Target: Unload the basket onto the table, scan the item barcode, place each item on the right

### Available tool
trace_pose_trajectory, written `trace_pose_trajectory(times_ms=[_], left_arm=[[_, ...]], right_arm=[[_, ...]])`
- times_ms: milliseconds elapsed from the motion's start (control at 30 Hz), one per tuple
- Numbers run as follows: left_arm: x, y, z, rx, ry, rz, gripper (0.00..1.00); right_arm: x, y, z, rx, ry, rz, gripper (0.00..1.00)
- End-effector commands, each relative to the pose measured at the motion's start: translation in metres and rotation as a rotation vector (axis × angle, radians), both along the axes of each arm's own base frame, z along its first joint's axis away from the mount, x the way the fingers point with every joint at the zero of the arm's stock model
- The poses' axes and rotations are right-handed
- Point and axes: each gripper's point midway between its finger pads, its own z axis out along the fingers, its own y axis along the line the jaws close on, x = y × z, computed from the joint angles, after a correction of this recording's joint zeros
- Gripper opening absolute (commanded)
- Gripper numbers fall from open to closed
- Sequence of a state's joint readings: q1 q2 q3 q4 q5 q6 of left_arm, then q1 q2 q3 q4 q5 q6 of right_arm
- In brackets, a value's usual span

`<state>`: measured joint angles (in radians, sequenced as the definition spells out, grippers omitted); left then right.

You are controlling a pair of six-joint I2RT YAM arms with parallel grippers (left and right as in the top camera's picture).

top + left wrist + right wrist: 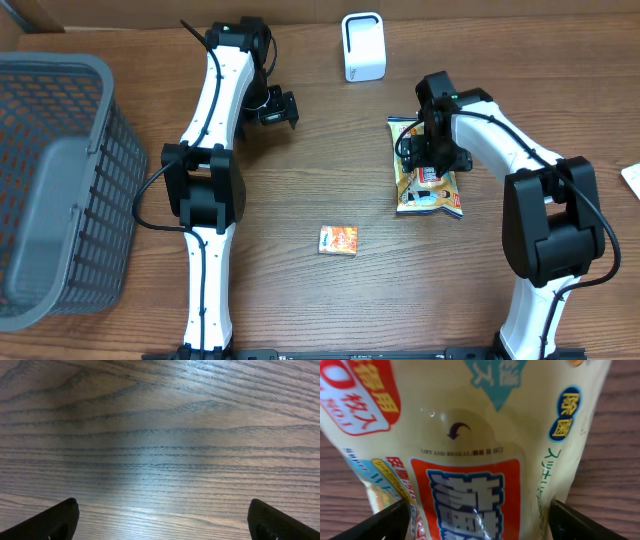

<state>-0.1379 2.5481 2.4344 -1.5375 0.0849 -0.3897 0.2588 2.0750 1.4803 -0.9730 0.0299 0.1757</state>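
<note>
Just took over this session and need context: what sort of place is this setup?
Likely a mock shop checkout bench: a white upright box-shaped barcode scanner, a grey plastic slatted basket and packaged goods, like the yellow printed plastic pouch, on a brown wood-grain table.

Both the left arm (215, 90) and the right arm (500, 135) are built of smooth white links joined by bulky black joint housings. Thin black cables are looped beside the joints behind each gripper. The left gripper (285, 108) and right gripper (430, 158) are black, tipped with matte black fingers (50, 522).
</note>
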Motion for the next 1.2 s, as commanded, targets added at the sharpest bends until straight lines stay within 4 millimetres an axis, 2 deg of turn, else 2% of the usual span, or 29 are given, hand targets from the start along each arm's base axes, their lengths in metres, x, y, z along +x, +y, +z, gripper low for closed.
trace_pose_trajectory(times_ms=[0,33,133,333,433,533,700,767,833,967,1000,1067,1167], left_arm=[[0.002,-0.005,0.001,0.005,-0.013,-0.015,1.00],[0.002,-0.006,0.001,0.005,-0.014,-0.015,1.00],[0.002,-0.006,0.001,0.005,-0.014,-0.015,1.00],[0.003,-0.005,0.001,0.005,-0.015,-0.013,1.00],[0.004,-0.006,0.001,0.004,-0.020,-0.015,1.00],[0.006,-0.006,0.001,0.003,-0.030,-0.015,1.00],[0.020,-0.007,0.001,-0.004,-0.083,-0.013,1.00],[0.028,-0.009,0.001,-0.010,-0.119,-0.014,1.00],[0.033,-0.010,0.001,-0.013,-0.139,-0.014,1.00],[0.041,-0.011,0.002,-0.017,-0.172,-0.014,1.00],[0.042,-0.011,0.002,-0.018,-0.176,-0.014,1.00],[0.042,-0.011,0.002,-0.018,-0.177,-0.014,1.00],[0.042,-0.011,0.002,-0.018,-0.177,-0.014,1.00]], right_arm=[[-0.009,-0.002,-0.010,-0.010,0.018,-0.011,0.79],[-0.010,-0.002,-0.011,-0.010,0.019,-0.025,0.68],[-0.009,-0.002,-0.011,-0.008,0.016,-0.054,0.51],[-0.001,0.001,0.000,0.001,0.002,-0.061,0.45],[0.010,0.004,0.016,0.009,-0.024,-0.075,0.37],[0.025,0.008,0.031,0.027,-0.070,-0.101,0.35],[0.054,0.020,0.053,0.093,-0.172,-0.138,0.20],[0.072,0.035,0.061,0.171,-0.236,-0.127,0.15],[0.084,0.045,0.067,0.230,-0.280,-0.130,0.04],[0.095,0.049,0.072,0.263,-0.321,-0.174,0.04],[0.094,0.048,0.072,0.257,-0.318,-0.176,0.13],[0.090,0.040,0.068,0.218,-0.305,-0.186,0.41],[0.079,0.028,0.060,0.147,-0.270,-0.196,0.47]])
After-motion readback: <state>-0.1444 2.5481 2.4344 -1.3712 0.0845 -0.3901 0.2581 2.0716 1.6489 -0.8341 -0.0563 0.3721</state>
